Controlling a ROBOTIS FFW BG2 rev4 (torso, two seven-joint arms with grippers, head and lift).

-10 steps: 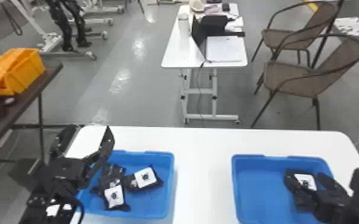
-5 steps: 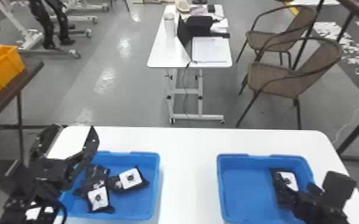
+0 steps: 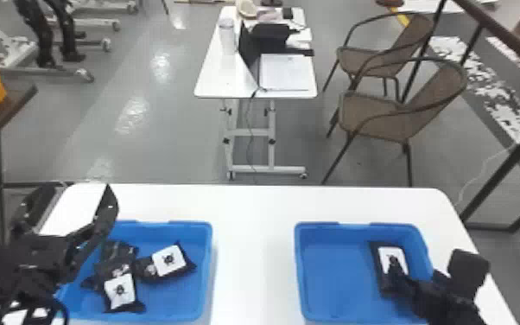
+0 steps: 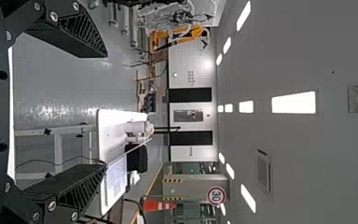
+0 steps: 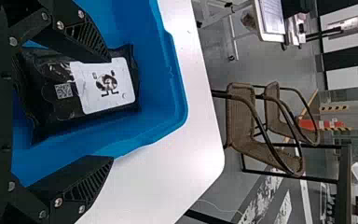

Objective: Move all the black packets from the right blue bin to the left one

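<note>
The job looks nearly finished, with at least three black packets [image 3: 168, 261] in the left bin [image 3: 208, 270] near the open-fingered left gripper [image 4: 106, 111], and one packet [image 5: 84, 91] left in the right bin [image 3: 334, 276], near the right gripper's [image 5: 111, 109] parted fingers.

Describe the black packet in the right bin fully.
The black packet is a shiny, creased, plastic-looking pouch. Its upper face bears a white label with a cartoon figure and, beside it, a square code. It lies in the right blue bin, near its right side. A finger of the right gripper overlaps its edge in view; contact is unclear.
</note>
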